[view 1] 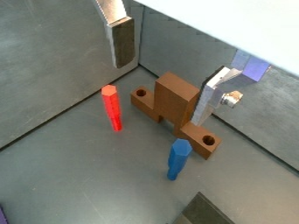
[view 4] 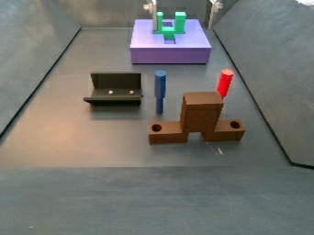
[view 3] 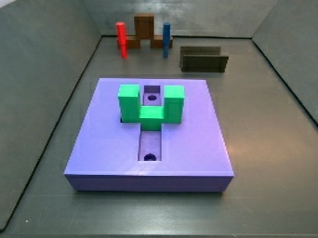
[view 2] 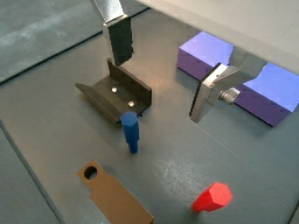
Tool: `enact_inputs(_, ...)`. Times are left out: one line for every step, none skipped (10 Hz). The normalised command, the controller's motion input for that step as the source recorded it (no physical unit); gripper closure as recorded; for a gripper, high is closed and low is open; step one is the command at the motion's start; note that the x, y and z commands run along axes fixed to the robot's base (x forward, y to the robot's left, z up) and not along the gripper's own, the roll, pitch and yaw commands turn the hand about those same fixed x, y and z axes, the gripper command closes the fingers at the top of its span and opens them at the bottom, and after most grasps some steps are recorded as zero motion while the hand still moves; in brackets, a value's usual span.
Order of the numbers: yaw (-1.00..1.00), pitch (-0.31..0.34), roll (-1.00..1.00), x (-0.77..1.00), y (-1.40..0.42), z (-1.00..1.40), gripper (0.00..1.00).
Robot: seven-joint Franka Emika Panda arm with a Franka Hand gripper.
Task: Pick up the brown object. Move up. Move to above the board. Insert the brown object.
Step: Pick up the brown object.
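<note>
The brown object [view 4: 196, 117] stands on the grey floor at the end far from the board, between a red peg and a blue peg. It shows in both wrist views [view 1: 176, 101] [view 2: 114, 199] and small at the back of a side view [view 3: 147, 26]. The lavender board [view 3: 87, 130] carries a green U-shaped block [view 3: 152, 102] over its groove. My gripper [view 4: 183, 5] hangs high above the pegs, open and empty. In both wrist views its silver fingers [view 1: 118, 39] [view 2: 118, 39] stand wide apart, well above the floor, with nothing between them.
A thin red peg [view 4: 225, 83] and a blue peg [view 4: 160, 90] stand upright beside the brown object. The dark fixture [view 4: 114, 89] sits on the floor beside the blue peg. Grey walls [view 3: 50, 65] enclose the floor.
</note>
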Motion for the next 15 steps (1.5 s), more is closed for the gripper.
enact_inputs(0.00,0.000,0.00,0.00,0.00,-0.02,0.00)
enact_inputs(0.00,0.000,0.00,0.00,0.00,-0.08,0.00)
enact_inputs(0.00,0.000,0.00,0.01,0.09,-0.09,0.00)
enact_inputs(0.00,0.000,0.00,0.03,0.17,-0.12,0.00)
enact_inputs(0.00,0.000,0.03,0.09,0.43,-0.22,0.00)
enact_inputs(0.00,0.000,0.07,0.07,0.58,-0.29,0.00)
enact_inputs(0.00,-0.019,0.10,0.00,0.59,-0.37,0.00)
enact_inputs(-0.07,0.000,0.18,0.02,0.46,-0.58,0.00)
enact_inputs(-0.04,0.000,0.18,0.00,0.41,-0.46,0.00)
enact_inputs(0.00,0.000,0.07,-0.01,0.29,-0.28,0.00)
enact_inputs(0.00,-0.010,0.00,-0.13,0.25,-0.15,0.00)
enact_inputs(-0.06,-0.024,-0.04,-0.21,0.32,-0.10,0.00)
enact_inputs(-0.10,-0.049,-0.02,-0.29,0.34,-0.14,0.00)
enact_inputs(-0.11,-0.057,0.00,-0.28,0.26,-0.19,0.00)
enact_inputs(-0.06,-0.044,0.00,-0.17,0.13,-0.17,0.00)
